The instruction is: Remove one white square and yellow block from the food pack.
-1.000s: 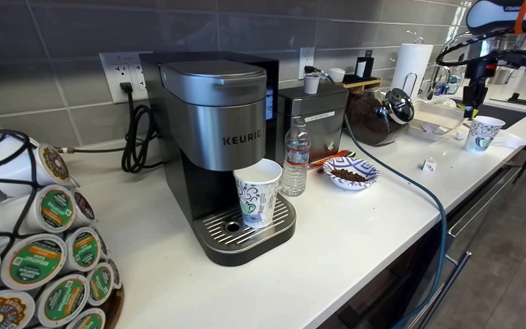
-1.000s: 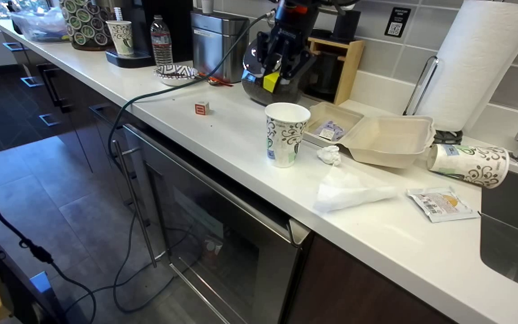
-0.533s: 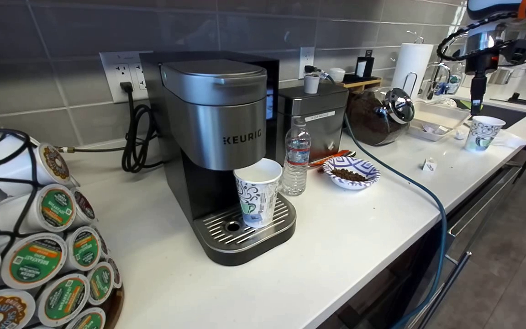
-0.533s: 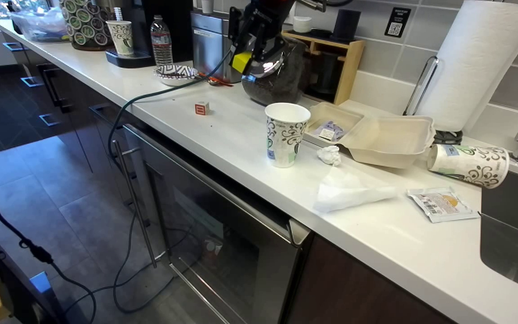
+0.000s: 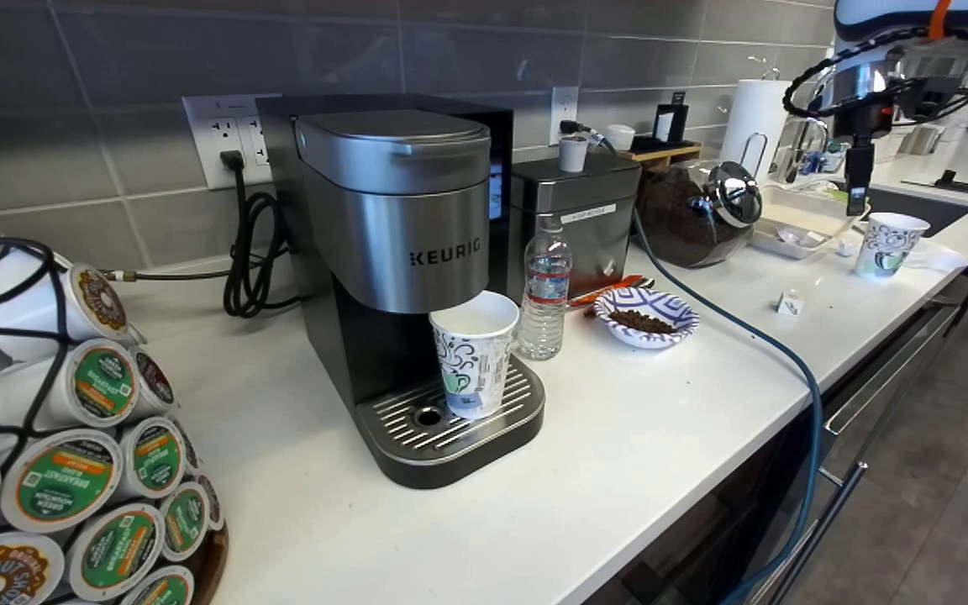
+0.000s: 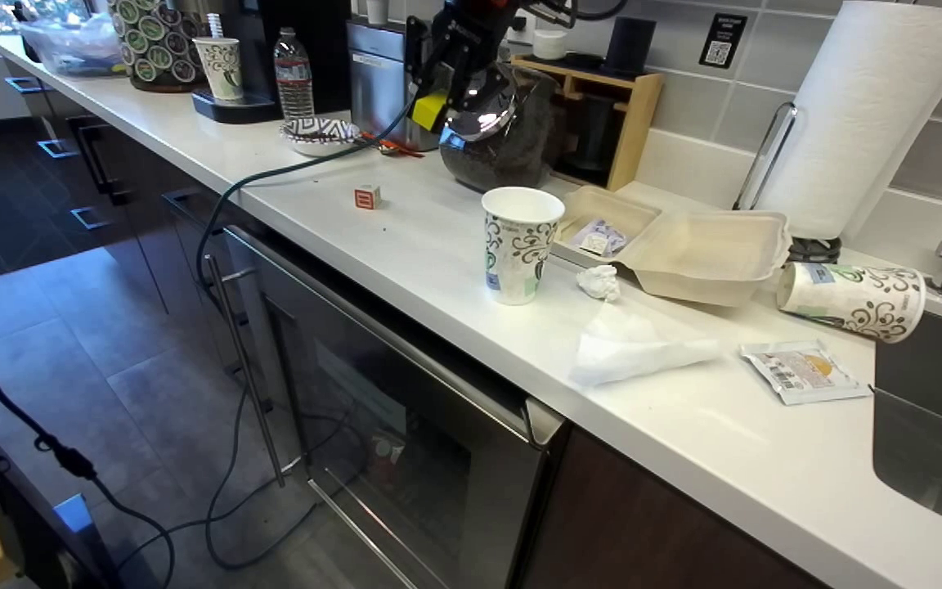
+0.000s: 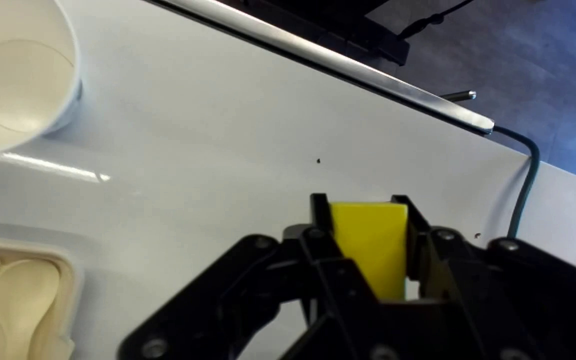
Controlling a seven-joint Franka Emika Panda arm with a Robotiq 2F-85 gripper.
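Note:
My gripper (image 7: 361,204) is shut on the yellow block (image 7: 372,245), one finger on each side of it. In an exterior view the block (image 6: 430,110) hangs in the air in front of the glass jar, above the counter. A small white square (image 6: 367,197) with red marks sits on the counter, lower and nearer the edge than my gripper (image 6: 433,96). The food pack (image 6: 704,249), a pale open two-part tray, lies behind the standing cup. One half holds a purplish packet and a whitish squarish piece (image 6: 596,244). The wrist view shows its corner (image 7: 74,272) and a pale spoon.
A patterned paper cup (image 6: 523,245) stands before the food pack, near crumpled paper (image 6: 599,282) and a napkin (image 6: 643,343). A round glass jar (image 6: 491,155) is behind the block. A teal cable (image 6: 307,166) crosses the counter near a patterned bowl (image 5: 646,318).
My gripper has carried the yellow block away from the food pack, toward the coffee machine side, and its jaws have turned somewhat. The white square and the food pack stay where they were.

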